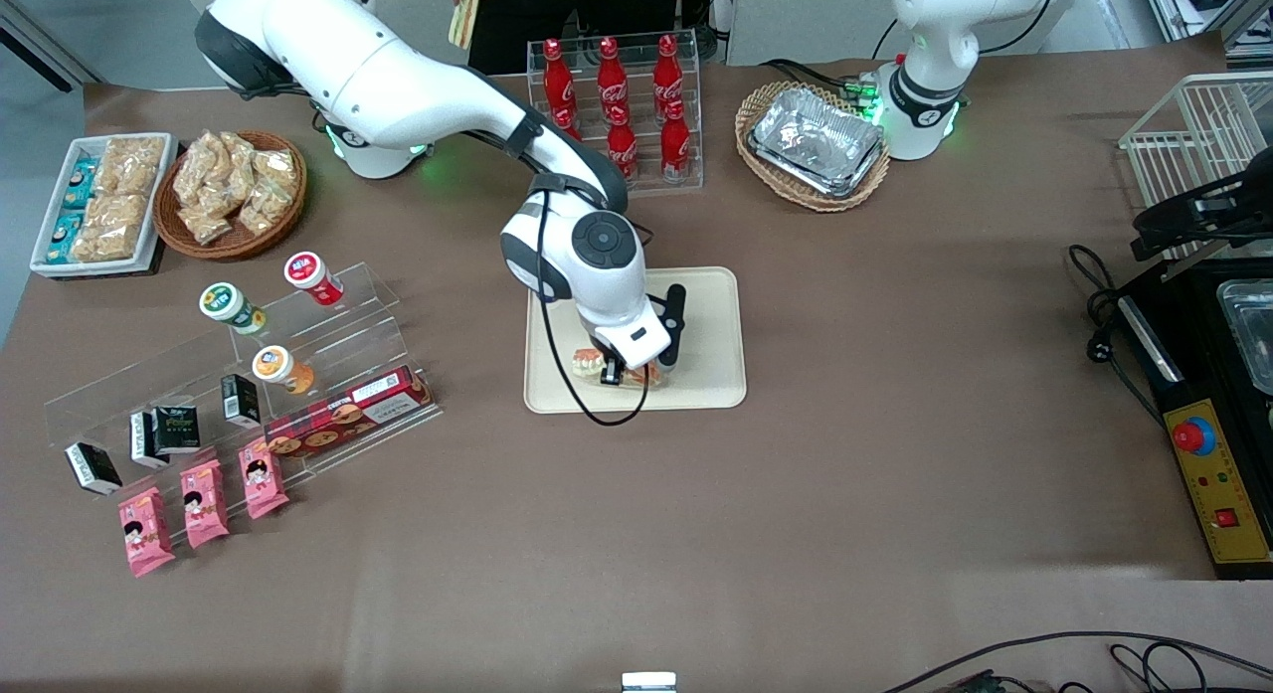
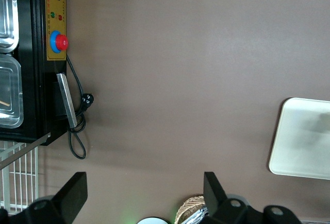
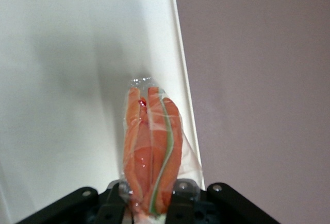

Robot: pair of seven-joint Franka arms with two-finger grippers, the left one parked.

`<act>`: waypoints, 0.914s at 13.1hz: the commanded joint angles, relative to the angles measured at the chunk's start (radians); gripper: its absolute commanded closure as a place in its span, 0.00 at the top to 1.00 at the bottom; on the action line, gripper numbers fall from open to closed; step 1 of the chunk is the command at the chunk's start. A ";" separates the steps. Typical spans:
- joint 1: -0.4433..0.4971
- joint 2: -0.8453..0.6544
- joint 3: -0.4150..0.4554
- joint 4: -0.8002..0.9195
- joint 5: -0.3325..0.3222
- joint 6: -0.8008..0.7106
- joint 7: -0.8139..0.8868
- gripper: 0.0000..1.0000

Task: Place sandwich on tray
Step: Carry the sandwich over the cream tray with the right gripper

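The sandwich (image 3: pixel 152 152), a clear-wrapped wedge with orange and green layers, stands on edge between the fingers of my gripper (image 3: pixel 150 206), which is shut on it. In the front view the gripper (image 1: pixel 622 373) is low over the cream-beige tray (image 1: pixel 706 305), near the tray's edge closest to the front camera. Part of the sandwich (image 1: pixel 589 363) peeks out beside the wrist. The wrist view shows the tray's floor (image 3: pixel 77 80) under the sandwich and its rim close by. Whether the sandwich touches the tray cannot be told.
A clear rack of red cola bottles (image 1: pixel 622 106) and a wicker basket of foil trays (image 1: pixel 814 146) stand farther from the front camera than the tray. An acrylic shelf of snacks (image 1: pixel 249 375) lies toward the working arm's end, a black machine (image 1: pixel 1213 405) toward the parked arm's.
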 commanded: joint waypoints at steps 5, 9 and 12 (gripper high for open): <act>0.033 0.069 -0.012 0.024 -0.089 0.058 0.050 0.09; 0.033 0.090 -0.012 0.024 -0.134 0.084 0.087 0.21; 0.032 0.084 -0.012 0.024 -0.131 0.084 0.088 0.60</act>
